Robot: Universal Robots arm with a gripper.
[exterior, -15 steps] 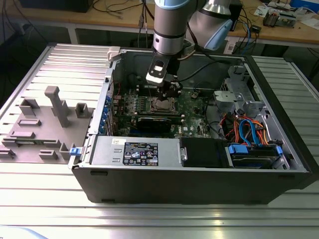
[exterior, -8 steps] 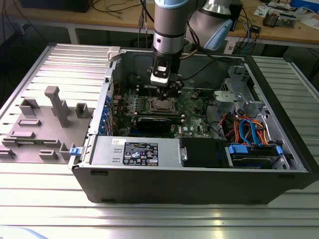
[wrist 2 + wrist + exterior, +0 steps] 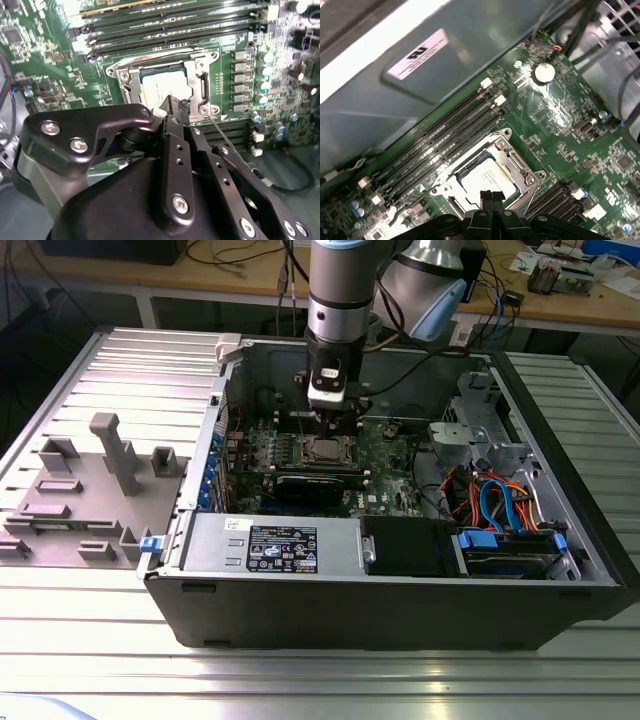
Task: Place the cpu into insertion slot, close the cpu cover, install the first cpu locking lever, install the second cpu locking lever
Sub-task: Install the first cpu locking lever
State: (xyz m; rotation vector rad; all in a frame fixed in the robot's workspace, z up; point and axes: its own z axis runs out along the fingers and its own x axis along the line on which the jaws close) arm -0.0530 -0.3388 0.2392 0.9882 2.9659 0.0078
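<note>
The cpu (image 3: 327, 449) lies flat in the insertion slot (image 3: 121, 76) on the green motherboard; its pale top (image 3: 161, 89) (image 3: 487, 177) shows through the window of the cpu cover (image 3: 198, 75) (image 3: 514, 161), which lies down over it. My gripper (image 3: 335, 426) hangs straight above the socket, with its black fingertips (image 3: 175, 107) (image 3: 489, 196) pressed together at the socket's edge. It is shut, and I see nothing between the fingers. A thin metal locking lever (image 3: 223, 131) runs out from the socket corner beside the fingers.
The open computer case (image 3: 560, 580) surrounds the board. A black block (image 3: 315, 487) sits just in front of the socket, and memory slots (image 3: 175, 25) (image 3: 435, 145) flank it. Blue and orange cables (image 3: 500, 502) fill the exterior view's right. A grey fixture (image 3: 100, 490) stands outside on the left.
</note>
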